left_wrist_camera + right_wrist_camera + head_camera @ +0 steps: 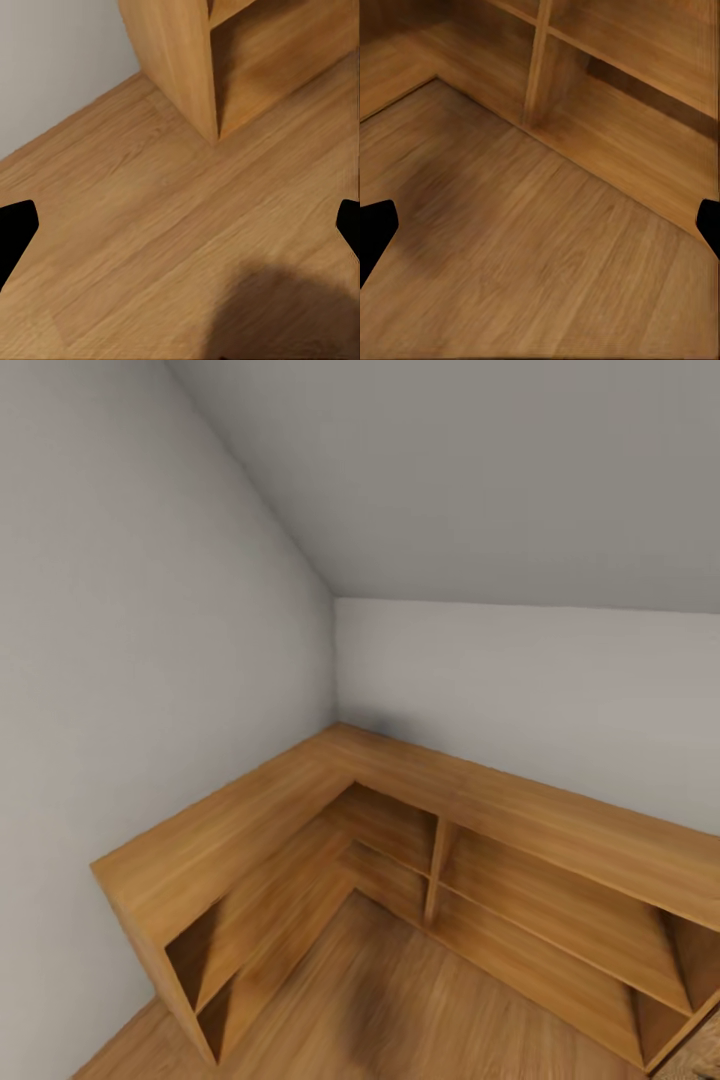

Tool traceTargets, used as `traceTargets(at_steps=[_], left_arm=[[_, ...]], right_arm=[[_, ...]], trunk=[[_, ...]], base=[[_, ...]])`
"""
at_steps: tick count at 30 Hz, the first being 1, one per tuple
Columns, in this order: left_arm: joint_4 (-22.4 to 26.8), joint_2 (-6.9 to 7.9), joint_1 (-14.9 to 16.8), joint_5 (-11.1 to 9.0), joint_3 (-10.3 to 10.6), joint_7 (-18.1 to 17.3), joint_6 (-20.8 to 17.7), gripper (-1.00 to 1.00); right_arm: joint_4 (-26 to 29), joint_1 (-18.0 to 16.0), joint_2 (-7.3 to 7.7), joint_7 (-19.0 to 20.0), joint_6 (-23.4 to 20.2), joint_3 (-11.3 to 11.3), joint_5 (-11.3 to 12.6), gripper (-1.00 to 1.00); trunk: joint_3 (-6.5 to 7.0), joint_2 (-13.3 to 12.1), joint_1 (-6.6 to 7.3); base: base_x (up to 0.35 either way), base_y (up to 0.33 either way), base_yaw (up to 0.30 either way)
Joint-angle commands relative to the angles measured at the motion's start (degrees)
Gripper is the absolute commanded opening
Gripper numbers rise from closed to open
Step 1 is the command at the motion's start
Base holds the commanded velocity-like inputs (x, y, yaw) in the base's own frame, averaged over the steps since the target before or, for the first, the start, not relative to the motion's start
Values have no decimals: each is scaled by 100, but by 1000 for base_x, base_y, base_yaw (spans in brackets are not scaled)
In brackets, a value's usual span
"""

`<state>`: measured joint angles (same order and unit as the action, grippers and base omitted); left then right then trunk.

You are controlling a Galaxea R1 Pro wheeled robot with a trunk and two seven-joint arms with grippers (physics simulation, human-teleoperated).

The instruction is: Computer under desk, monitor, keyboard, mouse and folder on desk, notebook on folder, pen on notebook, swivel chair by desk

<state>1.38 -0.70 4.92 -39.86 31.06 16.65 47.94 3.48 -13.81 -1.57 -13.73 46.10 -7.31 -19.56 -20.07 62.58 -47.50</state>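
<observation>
I see none of the task's things at this moment: a room corner with a low L-shaped wooden shelf unit (pixel 400 790) lies ahead in the head view. My left gripper (pixel 180 225) hangs open over the wooden floor (pixel 150 240), its dark fingertips (pixel 15 229) at the frame's two sides with nothing between them. My right gripper (pixel 540 229) is open too, above the floor (pixel 532 255) near the shelf unit's lower compartments (pixel 607 127).
The L-shaped shelf unit runs along both grey walls (pixel 130 610) and has bare compartments (pixel 385 825). Its end panel (pixel 180 60) stands close to the left gripper. A sloped ceiling (pixel 480 470) hangs over the corner. Wooden floor (pixel 400 1000) lies in front.
</observation>
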Motion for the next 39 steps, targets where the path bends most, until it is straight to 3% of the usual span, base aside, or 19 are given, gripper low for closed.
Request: traceTargets(at_steps=[1, 9, 17, 39], left_arm=[[3, 0, 3, 2, 52, 53, 5, 100], [3, 2, 1, -2, 53, 56, -3, 100], [3, -1, 1, -8, 49, 62, -4, 100], [3, -70, 1, 12, 65, 50, -4, 100]], right_arm=[[-4, -6, -2, -25, 4, -46, -62, 100], [-3, -7, -1, -25, -13, -51, -57, 100], [-5, -7, -1, -21, -13, -48, -62, 100], [1, -7, 5, -18, -5, -49, -65, 100]], trunk=[[-10, 4, -2], [-44, 4, -2], [-75, 4, -2], [-79, 4, -2]], base=[[224, 190, -273], [195, 157, -266], [38, 9, -261], [187, 0, -295]])
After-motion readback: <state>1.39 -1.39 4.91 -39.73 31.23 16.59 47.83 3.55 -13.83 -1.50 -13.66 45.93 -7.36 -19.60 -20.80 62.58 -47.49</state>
